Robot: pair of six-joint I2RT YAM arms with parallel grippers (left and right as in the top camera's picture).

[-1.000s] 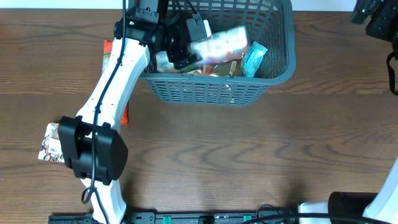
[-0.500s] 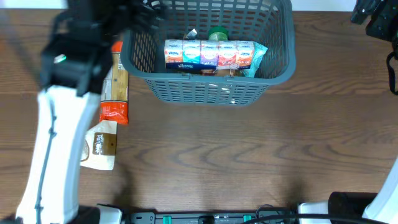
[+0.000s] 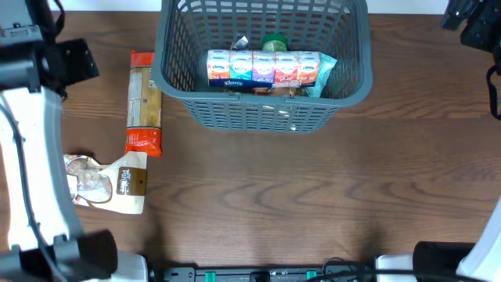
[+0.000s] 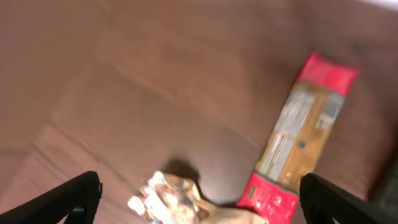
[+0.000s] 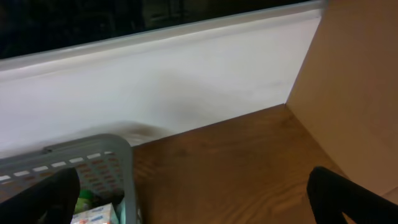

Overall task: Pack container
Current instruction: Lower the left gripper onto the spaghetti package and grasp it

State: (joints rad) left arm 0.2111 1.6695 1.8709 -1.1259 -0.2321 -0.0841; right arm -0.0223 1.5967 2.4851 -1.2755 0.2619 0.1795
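Far left first: the left gripper (image 4: 202, 198) is held above the table (image 3: 313, 204), fingers spread wide with nothing between them. Its wrist view looks straight down on the two leftovers. A crinkled snack bag (image 3: 109, 184) is lying flat near the front-left, and just behind it, touching or nearly so, a long packet with red ends (image 3: 143, 102) is laid lengthwise beside the basket.

The basket (image 3: 262, 117) is sat at the back middle of the table. It's already been loaded with a row of tissue packs (image 3: 262, 69) across the front wall, something with a green lid (image 3: 274, 41) behind them, and a teal packet (image 3: 321, 74) at the right end.

Over on the far right, the right gripper (image 5: 196, 205) is kept up by the back corner, fingers wide and empty too — the basket's corner, with the green lid and tissue packs inside, is caught in its view.

So the step in hand is judged to be the next pickup on the left side. The left gripper would need to be lowered over one of the two items. The long packet would probably be best pinched across its narrow width, then lifted clear of the rim and dropped into the free space behind the tissues. The bag is soft, so a grab at its bunched top might be safer.
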